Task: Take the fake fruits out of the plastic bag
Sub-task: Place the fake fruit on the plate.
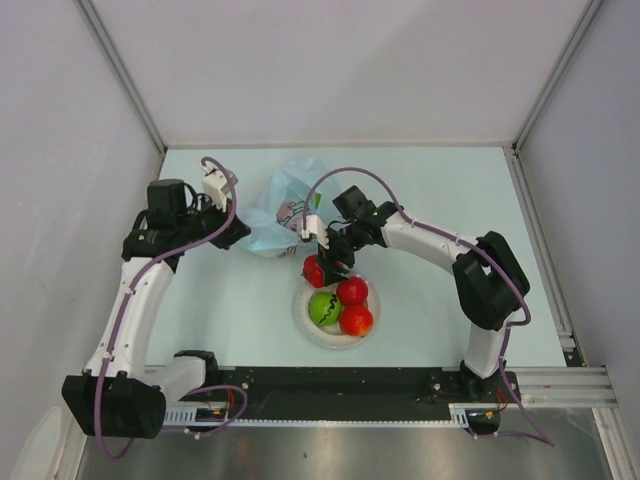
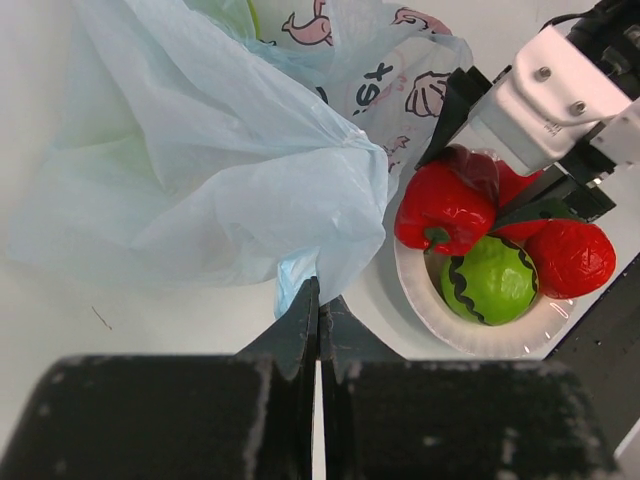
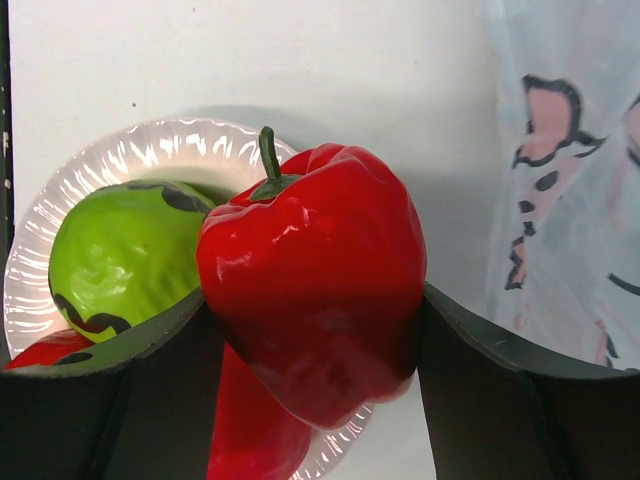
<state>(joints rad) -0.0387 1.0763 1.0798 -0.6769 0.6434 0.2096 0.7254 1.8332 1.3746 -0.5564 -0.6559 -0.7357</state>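
I work in a robot lab test cell: my pale green worktop (image 1: 440, 200) is boxed in by bare white panels (image 1: 340, 60) set in aluminium framing (image 1: 120, 70). My left arm (image 1: 145, 290) and right arm (image 1: 430, 240) are bolted to a black rail (image 1: 340, 385), with purple cables (image 1: 350, 171) looped along them. The food here is glossy fake fruits (image 1: 323, 308).

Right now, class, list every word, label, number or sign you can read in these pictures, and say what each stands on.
"x": a dark printed mark on the plastic bag, beside pink dolphin and shell drawings; it may be only pattern.
Neighbouring marks on the bag: too crumpled to read.
White plate and red bell pepper: no text visible.
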